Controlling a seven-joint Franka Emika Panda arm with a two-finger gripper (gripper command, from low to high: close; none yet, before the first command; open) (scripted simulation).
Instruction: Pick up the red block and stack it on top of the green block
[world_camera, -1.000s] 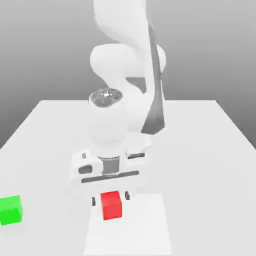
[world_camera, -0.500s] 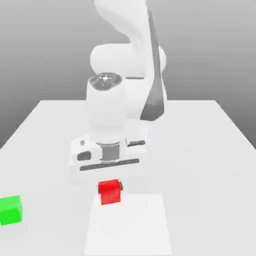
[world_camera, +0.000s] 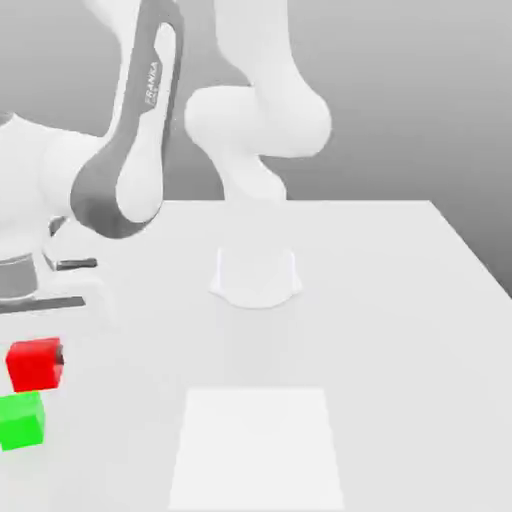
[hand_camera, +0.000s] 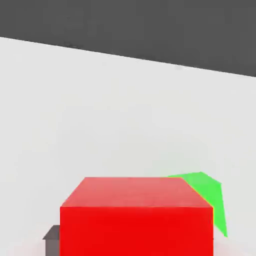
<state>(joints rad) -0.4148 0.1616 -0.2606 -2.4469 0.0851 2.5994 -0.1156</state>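
The red block hangs just above the green block at the exterior view's far left, slightly toward the right of it. My gripper is shut on the red block, and a dark fingertip shows at the block's side. The green block rests on the white table. In the hand view the red block sits close between the fingers. A corner of the green block peeks out from behind it, and one grey fingertip shows beside it.
The arm's white base stands at the middle of the table. A brighter white rectangle lies on the near part of the table. The arm's grey-and-white links lean over the left side.
The fingers closed on the red block. The arm lifted it off the white rectangle and swung it to the exterior view's left, over the green block.
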